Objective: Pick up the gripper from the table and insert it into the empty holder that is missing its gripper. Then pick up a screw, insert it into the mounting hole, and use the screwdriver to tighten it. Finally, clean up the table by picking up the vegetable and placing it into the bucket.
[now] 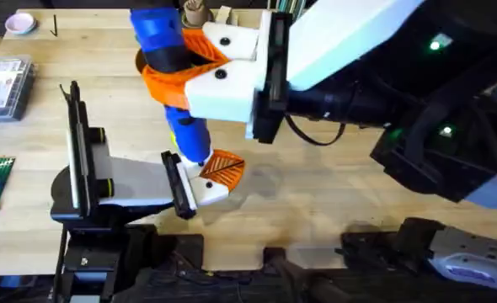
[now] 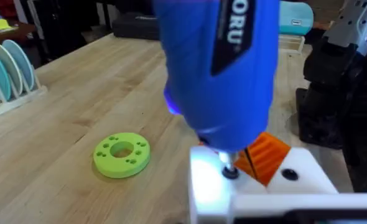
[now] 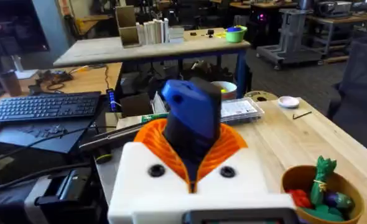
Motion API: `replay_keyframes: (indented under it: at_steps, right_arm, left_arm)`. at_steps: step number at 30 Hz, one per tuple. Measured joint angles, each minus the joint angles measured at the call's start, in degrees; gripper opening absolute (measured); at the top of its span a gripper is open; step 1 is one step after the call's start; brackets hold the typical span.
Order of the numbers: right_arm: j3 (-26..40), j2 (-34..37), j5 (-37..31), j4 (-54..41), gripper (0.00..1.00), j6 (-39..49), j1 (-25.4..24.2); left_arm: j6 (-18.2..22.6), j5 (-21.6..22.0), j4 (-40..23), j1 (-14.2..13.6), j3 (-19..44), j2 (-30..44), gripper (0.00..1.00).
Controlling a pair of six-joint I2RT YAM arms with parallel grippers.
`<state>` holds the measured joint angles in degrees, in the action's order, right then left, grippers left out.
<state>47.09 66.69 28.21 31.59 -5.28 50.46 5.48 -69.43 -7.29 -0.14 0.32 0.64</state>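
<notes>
Item: the screwdriver (image 1: 171,59), blue, thick handle. You have it clamped between the orange ribbed pads (image 3: 236,146) of the right gripper (image 1: 200,66), which hangs above the table (image 1: 333,181). Its long axis runs steeply down from those jaws toward the left arm's claw.

Item: the metal tip (image 2: 228,169). It sits at the mounting hole (image 2: 231,173) in the holder (image 2: 211,183), the white finger base on the left gripper (image 1: 208,178). Whether it is truly seated in the screw head you cannot tell from here.

Item: the gripper (image 1: 224,167), orange and ribbed, already set on that holder.

Item: left jaws. They stand close together.

Relation to watch: keep the driver's axis in line with the hole (a lean would likely make the tip skate off the white plastic).

Item: the bucket (image 3: 323,193), holding toy vegetables, sits near the right arm.
</notes>
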Motion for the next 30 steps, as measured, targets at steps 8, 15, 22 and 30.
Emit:
replay_keyframes:
  at_steps: [8,15,22,30]
  right_arm:
    - [0.0,0.1,0.0,0.0,0.015,-0.3,0.0]
    - [0.0,0.1,0.0,-0.1,0.015,-0.3,0.0]
    - [0.0,0.1,0.0,-0.1,0.015,-0.3,0.0]
    - [0.0,-2.6,0.1,6.0,0.015,-0.3,-1.1]
  left_arm:
    - [-0.3,0.0,0.0,0.0,0.0,0.0,0.004]
    - [-0.4,0.0,0.0,0.0,0.0,0.0,0.003]
    - [-0.4,0.0,0.0,0.0,0.0,0.0,0.003]
    - [-0.4,0.0,0.0,0.0,0.0,0.0,0.003]
